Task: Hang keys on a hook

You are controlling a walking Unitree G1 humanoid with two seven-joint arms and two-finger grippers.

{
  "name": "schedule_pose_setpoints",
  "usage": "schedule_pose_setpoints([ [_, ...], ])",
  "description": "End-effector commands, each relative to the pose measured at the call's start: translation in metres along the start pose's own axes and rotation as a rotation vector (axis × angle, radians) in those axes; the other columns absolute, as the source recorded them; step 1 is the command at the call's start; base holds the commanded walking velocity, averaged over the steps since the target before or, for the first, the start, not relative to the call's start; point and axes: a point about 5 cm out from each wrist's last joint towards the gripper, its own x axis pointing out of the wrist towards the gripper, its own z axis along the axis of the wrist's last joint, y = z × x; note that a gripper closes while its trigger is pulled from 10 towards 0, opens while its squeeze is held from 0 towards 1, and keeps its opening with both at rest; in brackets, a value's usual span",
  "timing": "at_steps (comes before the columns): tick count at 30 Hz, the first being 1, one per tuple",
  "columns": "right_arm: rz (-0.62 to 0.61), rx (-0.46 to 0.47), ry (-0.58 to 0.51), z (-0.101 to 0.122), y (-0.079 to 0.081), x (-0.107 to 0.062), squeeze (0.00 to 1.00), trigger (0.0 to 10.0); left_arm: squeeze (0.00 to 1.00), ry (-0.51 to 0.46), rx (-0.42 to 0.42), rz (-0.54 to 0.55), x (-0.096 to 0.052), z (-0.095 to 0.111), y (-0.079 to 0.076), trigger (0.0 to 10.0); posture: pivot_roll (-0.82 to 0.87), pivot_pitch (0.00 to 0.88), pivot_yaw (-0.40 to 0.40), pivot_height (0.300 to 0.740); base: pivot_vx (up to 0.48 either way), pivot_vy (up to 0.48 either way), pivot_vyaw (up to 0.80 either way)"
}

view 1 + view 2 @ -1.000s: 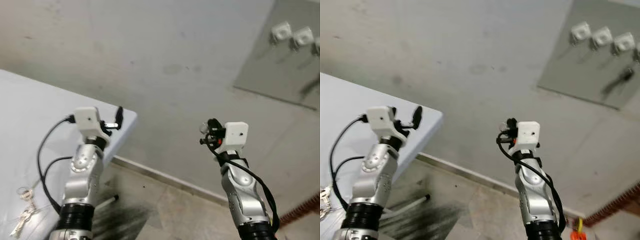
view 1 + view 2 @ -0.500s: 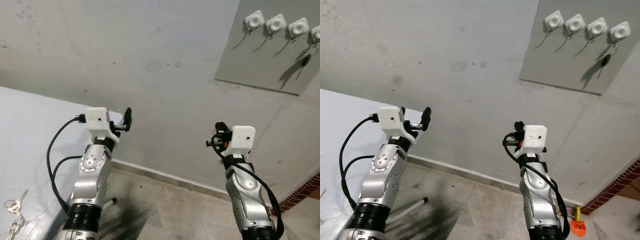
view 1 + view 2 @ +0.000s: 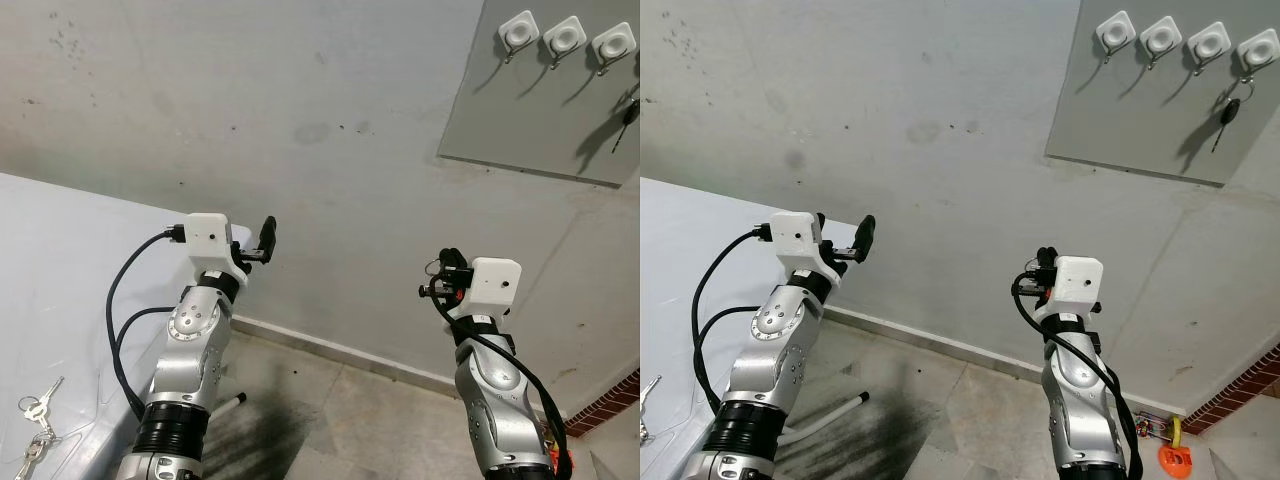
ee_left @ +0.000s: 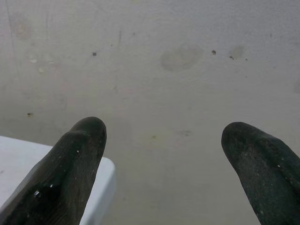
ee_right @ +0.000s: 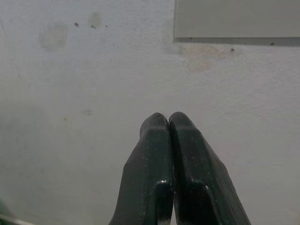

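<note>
A bunch of silver keys (image 3: 30, 432) lies on the white table (image 3: 60, 260) at the lower left. On the wall at the upper right, a grey board (image 3: 1140, 120) carries a row of white hooks (image 3: 1161, 36). A dark key (image 3: 1230, 110) hangs from the rightmost hook (image 3: 1257, 47). My left gripper (image 3: 258, 245) is raised past the table's corner, well above and right of the keys. The left wrist view has its fingers (image 4: 70, 178) wide apart with nothing between them. My right gripper (image 3: 440, 276) is held up toward the wall below the board, its fingers (image 5: 154, 154) pressed together and holding a key ring.
The bare grey wall (image 3: 330, 130) stands close ahead, with a skirting strip and tiled floor (image 3: 340, 420) below. A white table leg (image 3: 830, 415) slants under the table. A small orange object (image 3: 1175, 458) sits on the floor at the lower right, beside a brick edge (image 3: 610, 400).
The whole picture has shifted, so the camera moved: the hook board now sits higher and fuller in view and the keys lower left. Both arms stay raised, fingers unchanged.
</note>
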Motion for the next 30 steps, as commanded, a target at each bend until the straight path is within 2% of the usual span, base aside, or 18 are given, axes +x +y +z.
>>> schedule_pose_setpoints([
  [1,-0.001,-0.005,-0.015,0.0048,-0.0001,0.0003,0.00,10.0,0.00,0.005,0.002,0.005,-0.0017,0.0008,0.0049,10.0,-0.03,0.006,0.030,0.740,0.000,-0.251,0.00],
  [21,0.026,-0.014,0.002,0.0037,0.0017,-0.0010,0.00,10.0,0.00,0.025,-0.033,0.027,-0.0071,-0.0048,0.0057,10.0,-0.02,0.013,0.001,0.740,0.000,-0.464,0.00],
  [30,0.040,-0.020,0.003,0.0047,0.0020,-0.0002,0.00,10.0,0.00,0.040,-0.050,0.029,-0.0063,-0.0074,0.0005,10.0,-0.03,0.007,-0.010,0.740,0.000,0.000,0.00],
])
